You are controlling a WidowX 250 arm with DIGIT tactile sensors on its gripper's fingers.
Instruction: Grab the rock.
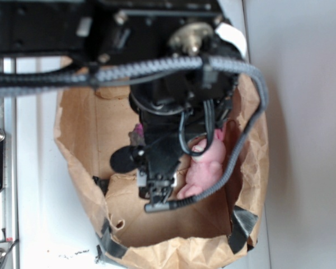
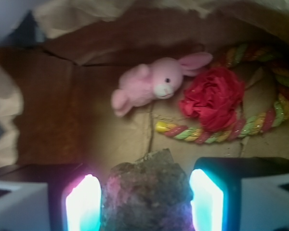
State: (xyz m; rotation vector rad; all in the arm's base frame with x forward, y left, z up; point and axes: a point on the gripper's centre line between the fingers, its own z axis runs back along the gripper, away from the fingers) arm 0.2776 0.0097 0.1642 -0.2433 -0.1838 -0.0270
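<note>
The rock [image 2: 149, 199] is a rough, speckled brown-grey lump low in the wrist view. It fills the whole gap between my two glowing pads, left [image 2: 84, 204] and right [image 2: 207, 202]. Both pads lie against its sides, so my gripper [image 2: 147, 183] is shut on the rock. In the exterior view the gripper [image 1: 157, 196] reaches down inside a brown paper bag [image 1: 78, 168]. The arm hides the rock there.
A pink plush bunny [image 2: 151, 84] [image 1: 204, 168] lies on the bag floor beyond the rock. Right of it, a red fabric rose [image 2: 213, 98] sits on a multicoloured rope ring [image 2: 274, 115]. The bag's crumpled walls [image 2: 5, 125] close in on all sides. A black cable [image 1: 235, 151] hangs near the bunny.
</note>
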